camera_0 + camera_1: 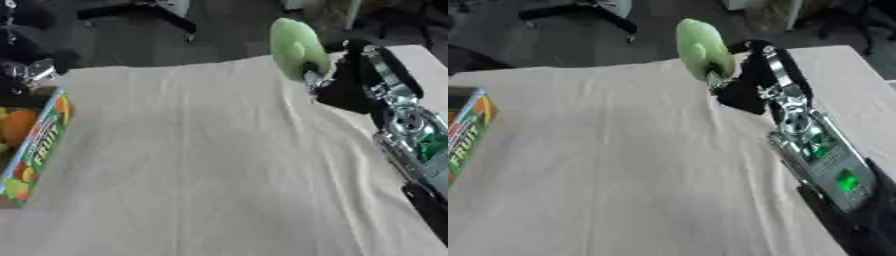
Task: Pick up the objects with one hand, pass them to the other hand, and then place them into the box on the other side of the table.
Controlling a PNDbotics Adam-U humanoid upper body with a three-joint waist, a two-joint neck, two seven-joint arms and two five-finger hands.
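Holding green object aloft: right hand clenched on it | long axis upright | fruit box at 9 o'clock | left hand partly in view.

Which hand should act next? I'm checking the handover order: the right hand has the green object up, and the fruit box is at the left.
Left, probably: the right hand holds the green object raised, far from the fruit box at the table's left edge.
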